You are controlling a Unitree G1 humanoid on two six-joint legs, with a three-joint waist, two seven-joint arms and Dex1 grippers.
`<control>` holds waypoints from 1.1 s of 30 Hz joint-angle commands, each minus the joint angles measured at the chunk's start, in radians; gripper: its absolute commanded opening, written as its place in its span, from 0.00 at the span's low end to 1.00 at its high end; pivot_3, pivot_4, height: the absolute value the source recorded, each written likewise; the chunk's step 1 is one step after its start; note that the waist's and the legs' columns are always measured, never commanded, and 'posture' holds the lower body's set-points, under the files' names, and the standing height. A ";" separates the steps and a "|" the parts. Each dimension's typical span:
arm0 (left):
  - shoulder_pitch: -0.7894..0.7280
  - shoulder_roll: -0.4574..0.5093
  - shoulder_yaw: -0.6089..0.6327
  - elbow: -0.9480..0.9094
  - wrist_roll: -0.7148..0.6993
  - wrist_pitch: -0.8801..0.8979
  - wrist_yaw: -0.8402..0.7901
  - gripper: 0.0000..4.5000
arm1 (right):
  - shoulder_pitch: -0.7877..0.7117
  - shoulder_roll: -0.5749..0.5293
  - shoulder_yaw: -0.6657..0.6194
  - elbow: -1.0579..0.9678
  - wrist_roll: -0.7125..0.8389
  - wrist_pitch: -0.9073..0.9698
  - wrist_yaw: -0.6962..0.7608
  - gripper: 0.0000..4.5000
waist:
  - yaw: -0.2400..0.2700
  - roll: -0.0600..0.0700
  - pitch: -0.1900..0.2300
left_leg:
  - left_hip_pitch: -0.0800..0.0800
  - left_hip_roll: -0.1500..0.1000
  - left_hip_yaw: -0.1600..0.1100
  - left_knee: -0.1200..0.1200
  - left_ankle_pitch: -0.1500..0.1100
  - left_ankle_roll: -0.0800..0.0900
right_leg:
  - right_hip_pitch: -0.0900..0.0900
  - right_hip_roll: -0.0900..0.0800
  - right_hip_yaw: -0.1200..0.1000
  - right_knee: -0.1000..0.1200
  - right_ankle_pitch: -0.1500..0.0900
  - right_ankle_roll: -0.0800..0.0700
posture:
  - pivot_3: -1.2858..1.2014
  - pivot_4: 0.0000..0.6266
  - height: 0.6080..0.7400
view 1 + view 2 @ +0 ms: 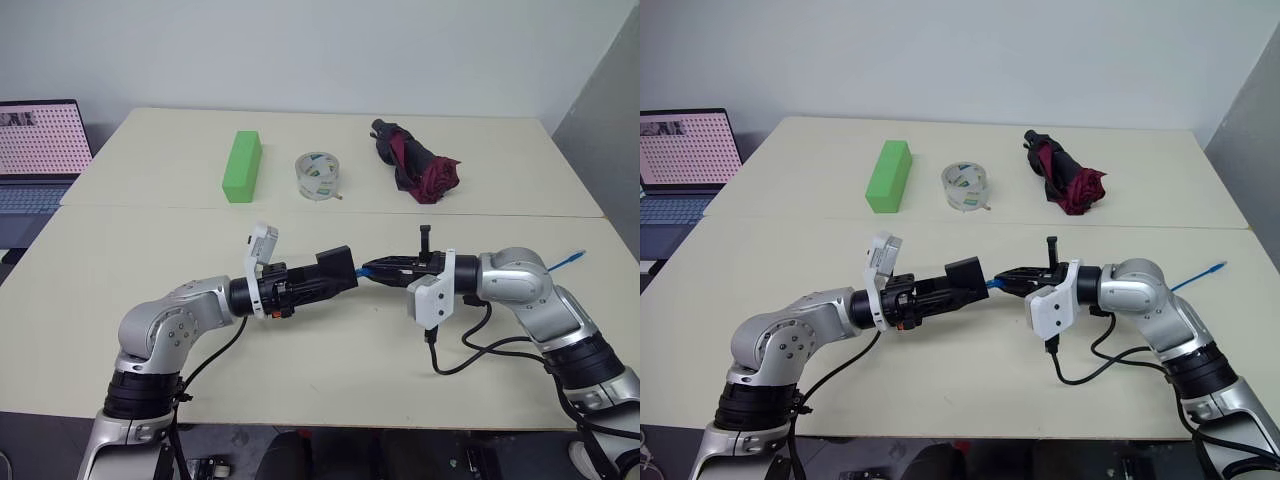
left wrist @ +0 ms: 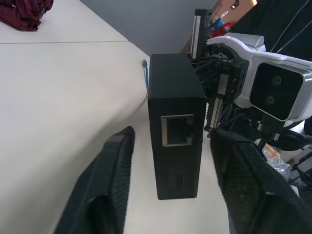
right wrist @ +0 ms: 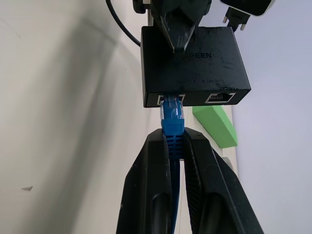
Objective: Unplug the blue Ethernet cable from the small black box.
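**Operator:** I have both arms meeting over the near half of the pale cream worktop [image 1: 330, 370]. My right hand [image 3: 174, 141] has its two black fingers pinched tight on the thin bright-blue Ethernet cable [image 3: 172, 122], just behind the blue boot of the plug. That plug is still seated in the left of two ports on the small flat matte-black box [image 3: 195, 63].

**Second:** And the box itself, where is it?

**Operator:** Held up off the worktop between the two arms, roughly at the middle of the near edge. In the right wrist view a finger of my left hand [image 1: 325, 277] lies across the top face of the box. In the left wrist view the box [image 2: 173, 126] stands between that hand's two fingers [image 2: 114, 170], with a gap showing on each side, so the hand is partly closed around the box, but I cannot tell whether it actually grips it.

**Second:** Where does the rest of the cable run?

**Operator:** Its free end [image 1: 570, 261] pokes out beyond my right forearm, lifted above the worktop.

**Second:** Anything else out there?

**Operator:** On the far half sit a green rectangular block [image 1: 242, 166], a clear roll of tape [image 1: 319, 176] and a folded black-and-maroon umbrella [image 1: 415, 162], all well apart from the hands. An open laptop [image 1: 35, 160] sits off the left edge.
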 commanded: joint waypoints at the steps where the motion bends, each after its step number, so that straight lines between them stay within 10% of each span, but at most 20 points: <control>1: -0.013 0.007 -0.001 -0.008 0.000 -0.025 -0.026 0.34 | -0.024 0.005 -0.004 -0.021 -0.002 -0.006 -0.008 0.02 | 0.000 0.000 0.000 | 0.000 0.000 0.000 0.000 0.000 0.000 | 0.000 0.000 0.000 0.000 0.000 0.000 | 0.52 0.24 1.00; 9: -0.007 0.009 -0.008 -0.010 0.017 -0.036 -0.041 0.17 | -0.017 -0.003 0.015 -0.031 -0.010 0.001 0.020 0.02 | 0.000 0.000 0.000 | 0.000 0.000 0.000 0.000 0.000 0.000 | 0.000 0.000 0.000 0.000 0.000 0.000 | 0.52 0.24 1.00; 16: 0.008 0.039 -0.038 -0.037 0.046 -0.063 -0.077 0.17 | -0.005 -0.053 0.005 -0.086 0.043 0.066 0.091 0.39 | 0.001 0.000 0.000 | 0.000 0.000 0.000 0.000 0.000 0.000 | 0.000 0.000 0.000 0.000 0.000 0.000 | 0.52 0.24 1.00; 19: 0.011 0.057 -0.053 -0.047 0.068 -0.090 -0.099 0.17 | 0.033 -0.106 -0.024 -0.205 0.187 0.244 0.170 0.53 | 0.002 0.000 0.000 | 0.000 0.000 0.000 0.000 0.000 0.000 | 0.000 0.000 0.000 -0.001 0.000 0.000 | 0.52 0.24 1.00; 33: -0.022 0.120 -0.086 -0.074 0.105 -0.166 -0.225 0.17 | 0.060 -0.066 -0.160 -0.459 0.891 1.301 0.071 0.54 | 0.002 0.000 0.000 | -0.001 0.000 -0.002 0.000 0.000 0.000 | 0.000 0.000 -0.001 -0.001 0.000 0.000 | 0.52 0.24 1.00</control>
